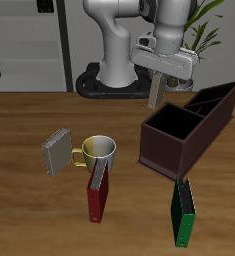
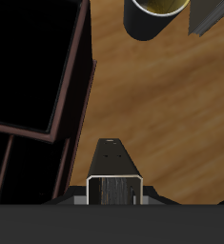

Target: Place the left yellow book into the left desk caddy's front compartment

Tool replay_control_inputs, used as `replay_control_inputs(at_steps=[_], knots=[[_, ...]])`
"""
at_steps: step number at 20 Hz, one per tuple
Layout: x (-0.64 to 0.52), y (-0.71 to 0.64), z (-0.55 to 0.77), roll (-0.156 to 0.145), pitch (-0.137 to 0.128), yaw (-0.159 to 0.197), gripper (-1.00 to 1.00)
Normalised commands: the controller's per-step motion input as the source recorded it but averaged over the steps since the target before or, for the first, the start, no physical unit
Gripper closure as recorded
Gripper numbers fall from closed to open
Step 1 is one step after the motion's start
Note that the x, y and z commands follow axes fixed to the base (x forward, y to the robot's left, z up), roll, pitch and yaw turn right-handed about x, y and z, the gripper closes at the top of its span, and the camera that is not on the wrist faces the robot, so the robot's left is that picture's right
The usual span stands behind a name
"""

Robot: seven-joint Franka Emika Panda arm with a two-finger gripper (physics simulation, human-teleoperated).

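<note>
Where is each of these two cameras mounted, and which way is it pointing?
Exterior view: sits before the table and above it, looking down and back at the arm; the arm and its tool show, gripping the left yellow book.
Wrist view: rides on the tool, looking down past the held book at the table; only the tool's dark edge and two fingers show.
Shared: the book, the left desk caddy and the mug.
</note>
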Motion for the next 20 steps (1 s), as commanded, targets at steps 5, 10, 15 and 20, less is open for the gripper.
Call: replay_control_inputs(at_steps=[5, 10, 15, 20], knots=[[-0.08, 0.21, 0.04, 0.016, -0.008, -0.017, 1.00], [-0.03, 0.11, 0.10, 0.002, -0.010, -0.007, 1.00], [-0.09, 0.17, 0.19, 0.026, -0.037, -0.008, 1.00], [0.02, 0.14, 0.18, 0.039, -0.036, 0.003, 1.00]])
